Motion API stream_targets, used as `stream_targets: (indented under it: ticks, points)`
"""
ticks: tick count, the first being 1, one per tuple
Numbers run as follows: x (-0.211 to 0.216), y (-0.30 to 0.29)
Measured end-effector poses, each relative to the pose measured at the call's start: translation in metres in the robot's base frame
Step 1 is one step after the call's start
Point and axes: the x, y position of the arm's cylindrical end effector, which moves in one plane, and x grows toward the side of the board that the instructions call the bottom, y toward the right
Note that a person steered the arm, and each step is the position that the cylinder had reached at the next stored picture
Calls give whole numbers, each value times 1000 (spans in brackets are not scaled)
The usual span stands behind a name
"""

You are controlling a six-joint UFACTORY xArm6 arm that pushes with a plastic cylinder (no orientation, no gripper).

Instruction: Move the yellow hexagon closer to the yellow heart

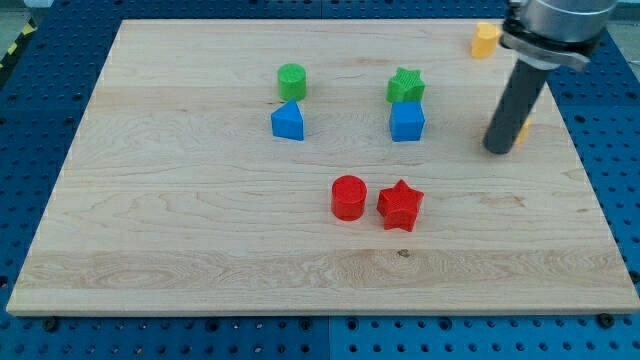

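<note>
Resting at the view's right, tool tip hides yellow block; yellow hexagon w/ clear surroundings.

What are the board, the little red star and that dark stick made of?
The board looks like pale wood with a matte finish: grain lines and plank seams run across it. The red star seems plastic, possibly printed: flat, even colour with faint ridging. The rod looks like dark matte plastic or rubber, hard to say which; my tip rests near the board's right edge, with a sliver of yellow behind it.
</note>
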Motion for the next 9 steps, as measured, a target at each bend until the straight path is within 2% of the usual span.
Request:
stream_targets:
  ticks: [2, 5, 9]
  points:
    - [0, 52]
    - [13, 28]
    - [-30, 28]
